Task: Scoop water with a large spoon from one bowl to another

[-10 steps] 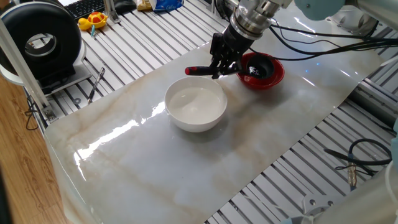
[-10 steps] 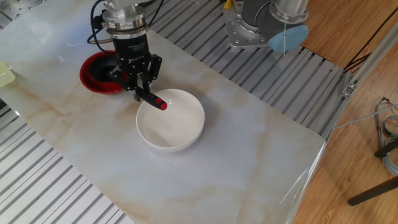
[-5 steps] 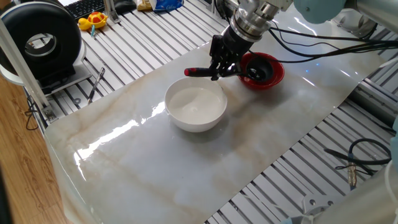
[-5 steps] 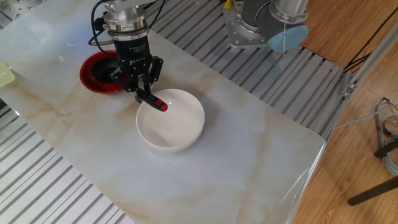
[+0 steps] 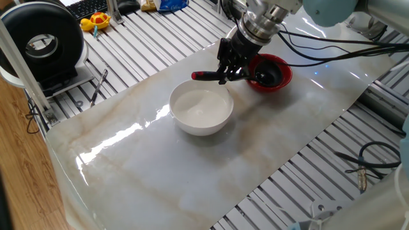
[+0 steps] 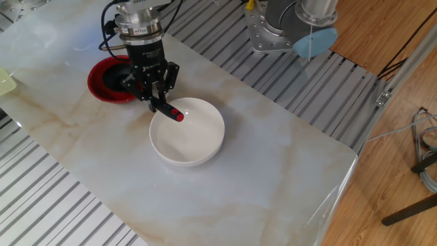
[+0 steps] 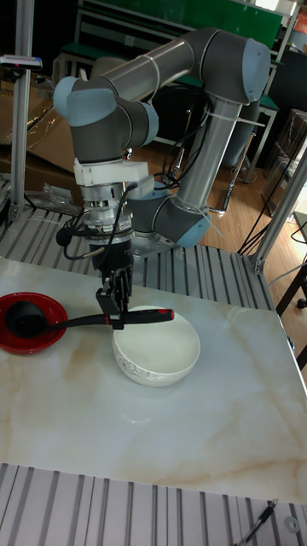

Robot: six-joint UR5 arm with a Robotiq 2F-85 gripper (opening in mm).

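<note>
Gripping the ladle point(image 7: 85, 321), scoop in red bowl point(image 7: 34, 339).

Water in the white bowl point(image 5: 200, 108) cannot be made out in any view, nor any in the ladle point(image 7: 51, 322) scoop lying in the red bowl point(image 7: 38, 339). In the other fixed view the hand point(image 6: 156, 102) hides only the middle of the ladle. The desk point(image 6: 273, 178) is cut off at the left edge there.
</note>
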